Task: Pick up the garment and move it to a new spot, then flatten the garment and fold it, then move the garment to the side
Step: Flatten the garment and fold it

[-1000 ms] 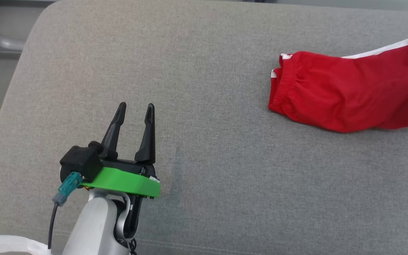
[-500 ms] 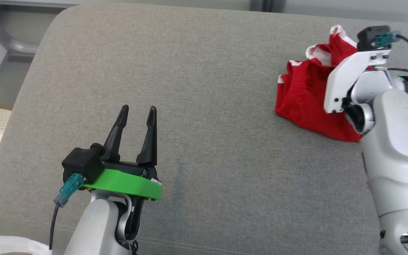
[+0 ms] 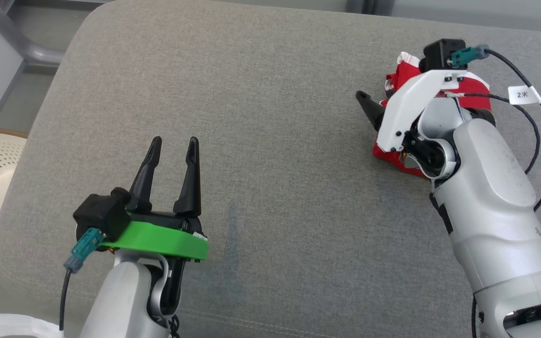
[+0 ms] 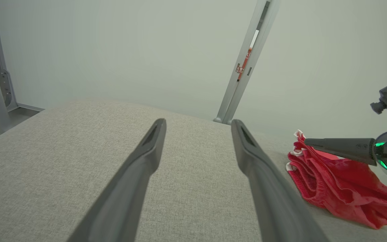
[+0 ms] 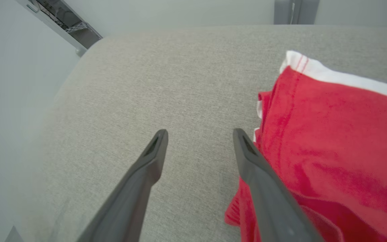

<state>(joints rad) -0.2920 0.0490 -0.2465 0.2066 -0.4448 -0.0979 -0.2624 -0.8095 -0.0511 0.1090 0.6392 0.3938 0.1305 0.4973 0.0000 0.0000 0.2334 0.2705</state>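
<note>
At the far right of the grey woven-fabric cushion: crumpled red cloth garment with white trim. Right gripper spread, empty, one finger just beside its edge. Left gripper spread, idle, near left. Advice: pinch several layers before lifting.

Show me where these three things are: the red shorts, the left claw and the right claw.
red shorts (image 4: 344,188), left wrist view, on the crumpled red cloth.
left claw (image 3: 175,140), head view, midway between its fingertips.
right claw (image 5: 200,131), right wrist view, midway between its fingertips.
</note>
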